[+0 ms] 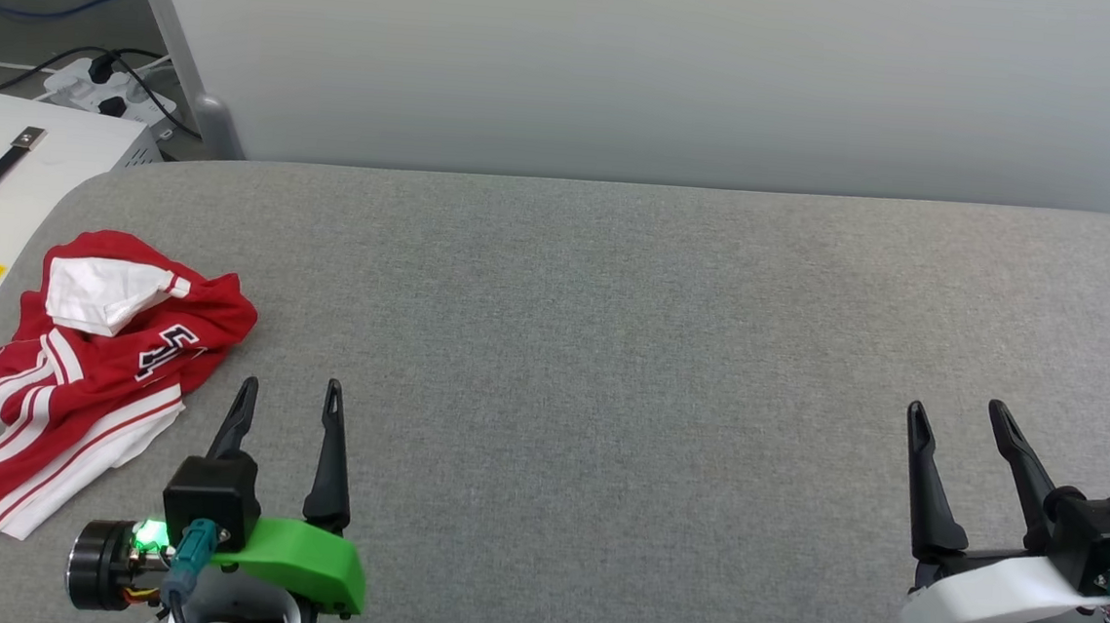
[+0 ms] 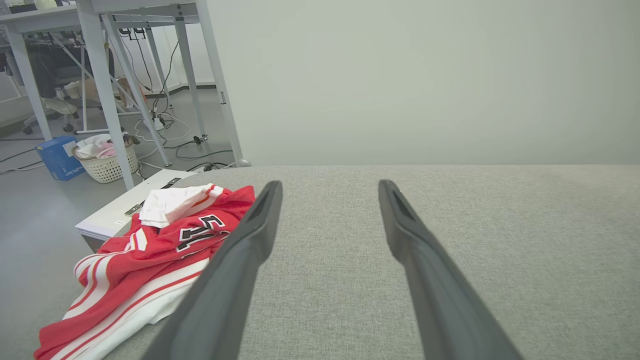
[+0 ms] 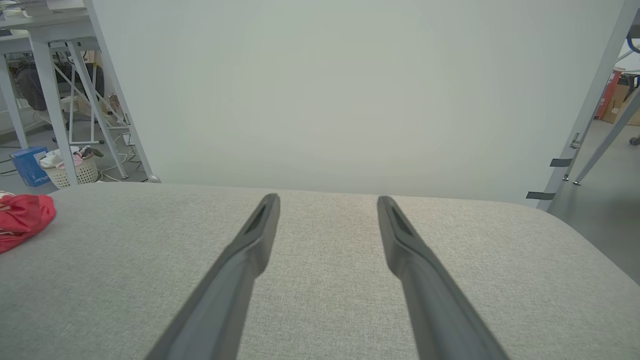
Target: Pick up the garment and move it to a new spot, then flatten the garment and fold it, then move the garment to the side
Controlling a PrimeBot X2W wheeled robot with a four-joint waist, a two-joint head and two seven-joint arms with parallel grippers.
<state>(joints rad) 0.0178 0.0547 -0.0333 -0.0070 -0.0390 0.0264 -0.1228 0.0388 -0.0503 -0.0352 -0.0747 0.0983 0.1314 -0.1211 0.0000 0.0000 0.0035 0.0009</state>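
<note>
Lying crumpled on grey table before white wall, garment; left end effector, right end effector spread.

We look along our left gripper, its fingers spread wide above the grey desk. The red jersey lies crumpled (black lettering showing) at the desk's edge, beside one finger.
</note>
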